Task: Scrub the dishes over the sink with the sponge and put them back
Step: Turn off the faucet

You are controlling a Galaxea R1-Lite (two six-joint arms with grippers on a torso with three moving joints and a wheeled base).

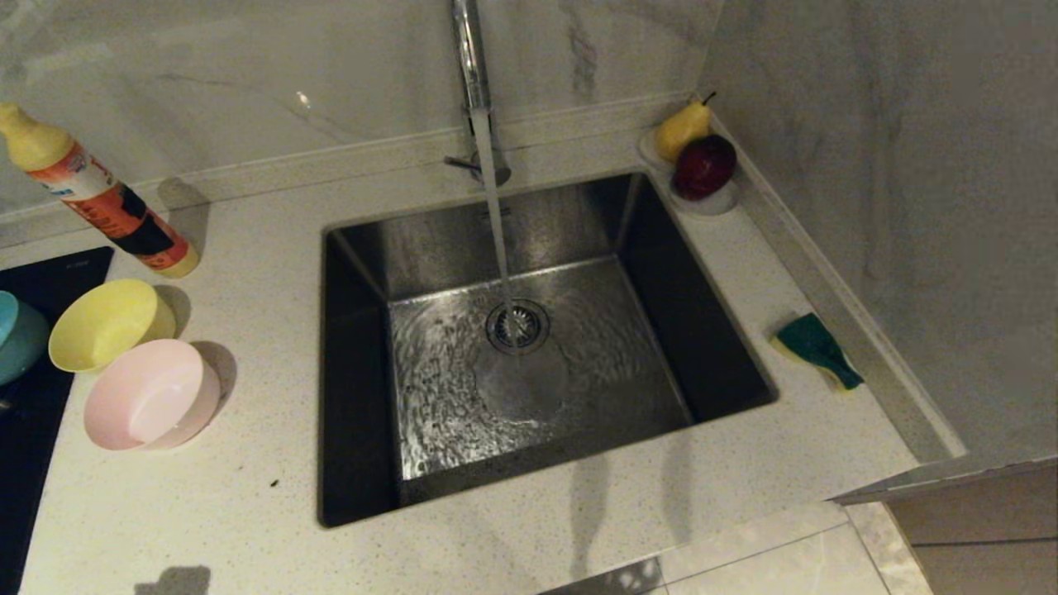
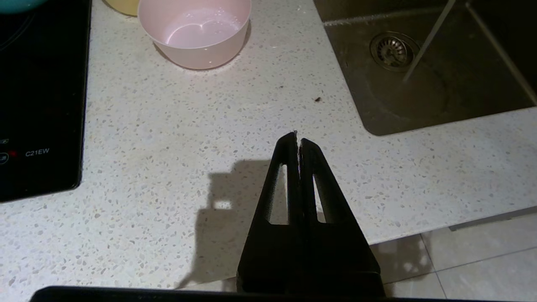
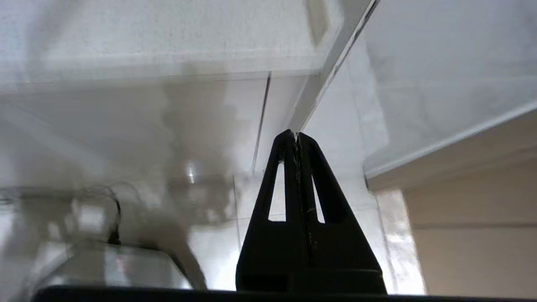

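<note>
We see the large square stainless steel sink (image 1: 529,347) set mid-table in the speckled white stone table (image 1: 248,496), with water running from the tall chrome tap (image 1: 469,58) onto the round drain strainer (image 1: 517,326). The three small round plastic bowls sit at 9 o'clock of the sink: the pale yellow bowl (image 1: 103,324), the pale pink bowl (image 1: 150,395) touching it at its 5 o'clock, and the light blue bowl (image 1: 16,335) at the far edge, resting on the black glass cooktop (image 1: 33,413). The small rectangular sponge (image 1: 817,349), dark green face up over yellow foam, lies on the table at 3 o'clock of the sink, against the wall ledge.

At 10 o'clock stands a tilted yellow-capped orange detergent bottle (image 1: 99,194). At 1 o'clock a white dish (image 1: 711,200) holds a yellow pear (image 1: 683,129) and a dark red apple (image 1: 704,165).

The left gripper (image 2: 297,138) hangs over the bare table near its front edge, jaws together, holding nothing; the pink bowl shows beyond it. The right gripper (image 3: 296,137) is off the table beside the wall, jaws together, empty. Neither arm shows in the head view.
</note>
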